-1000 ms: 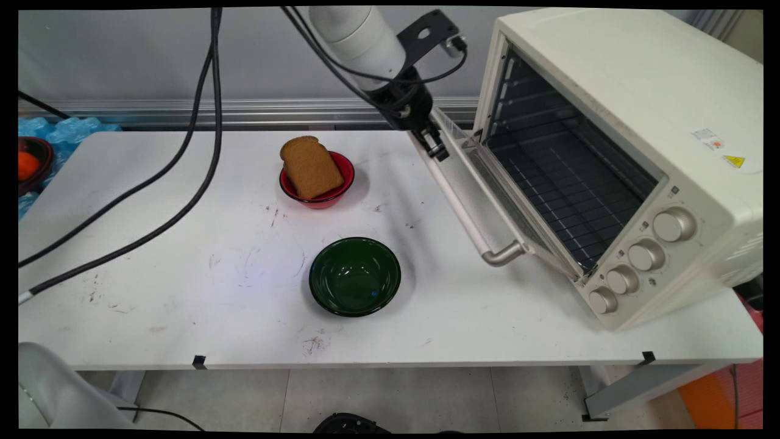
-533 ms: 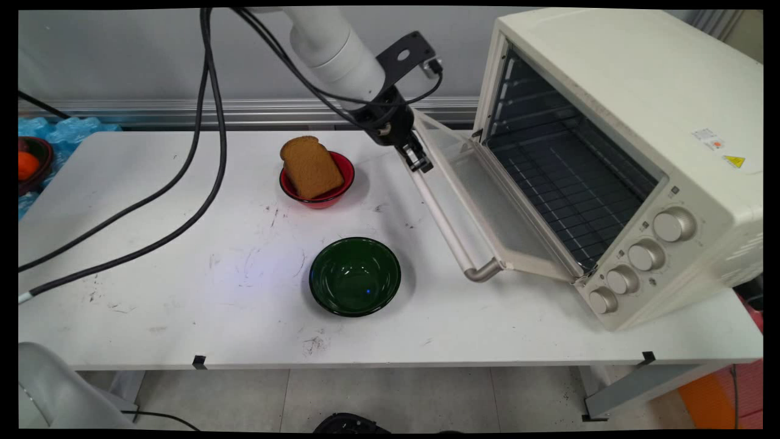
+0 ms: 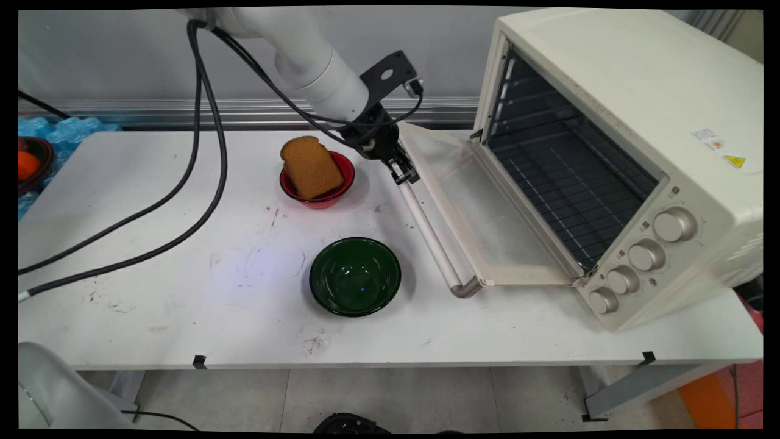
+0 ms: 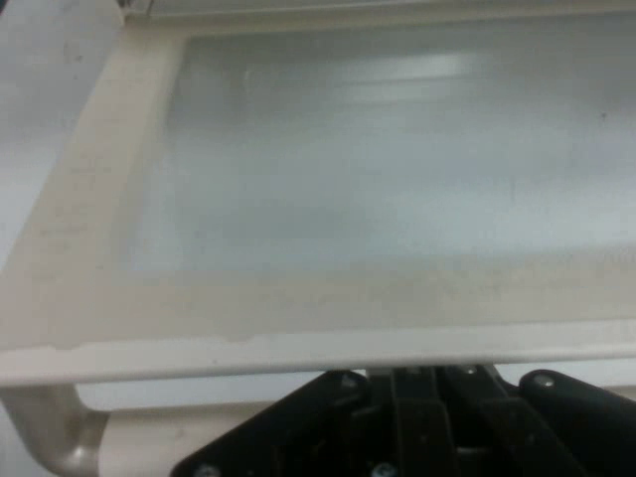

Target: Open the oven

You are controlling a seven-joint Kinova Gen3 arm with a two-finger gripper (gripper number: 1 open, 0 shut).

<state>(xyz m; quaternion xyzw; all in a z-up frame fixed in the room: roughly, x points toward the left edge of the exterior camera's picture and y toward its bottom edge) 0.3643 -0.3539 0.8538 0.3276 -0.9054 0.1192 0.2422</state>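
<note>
My gripper is shut on the far end of the cream oven's door handle, a pale bar that runs toward the table's front. The glass door hangs wide open and still slants, its outer edge well above the table. In the hand view the black linkage of the gripper sits just below the door's frame, and the door glass fills the picture, with the handle's curved bracket at lower left. The toaster oven shows its empty wire rack. A red bowl holding a slice of brown bread stands just left of the gripper.
A dark green empty bowl stands near the table's front, left of the handle's near end. Black cables hang from the arm across the table's left half. A dark bowl with something orange and blue plastic lie beyond the left edge.
The gripper has travelled left and down with the handle in it, and the oven door has swung further open but still slants.
</note>
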